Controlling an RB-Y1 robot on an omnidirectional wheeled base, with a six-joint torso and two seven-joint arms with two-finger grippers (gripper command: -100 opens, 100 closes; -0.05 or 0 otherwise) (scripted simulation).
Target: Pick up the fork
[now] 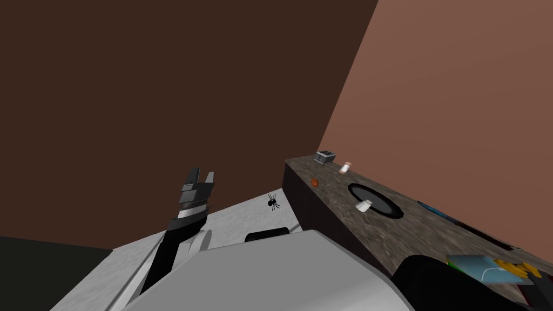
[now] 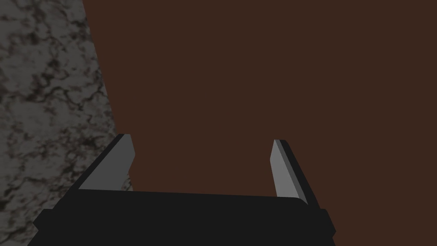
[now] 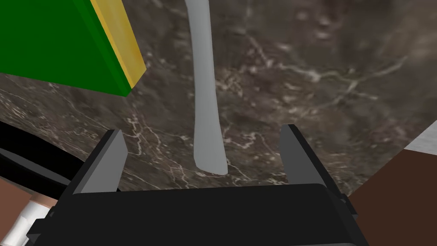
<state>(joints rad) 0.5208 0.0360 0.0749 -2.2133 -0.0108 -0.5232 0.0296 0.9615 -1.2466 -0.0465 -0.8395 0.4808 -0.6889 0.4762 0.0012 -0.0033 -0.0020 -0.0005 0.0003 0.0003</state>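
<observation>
The right gripper (image 3: 204,129) is spread apart over the thin fork (image 3: 204,85), which runs toward twelve o'clock. It lies flat on the counter (image 3: 320,85), so the fingers may slip off. The left gripper (image 2: 202,139) is spread apart too.

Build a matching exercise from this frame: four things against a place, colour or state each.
1. fork
2. block
3. left gripper
4. spider

A. jaws open, facing a brown wall
B. green with a yellow face
C. on the pale floor
D. on the marbled counter, between the right gripper's open jaws

Pairs: 1-D, 2-B, 3-A, 4-C
</observation>
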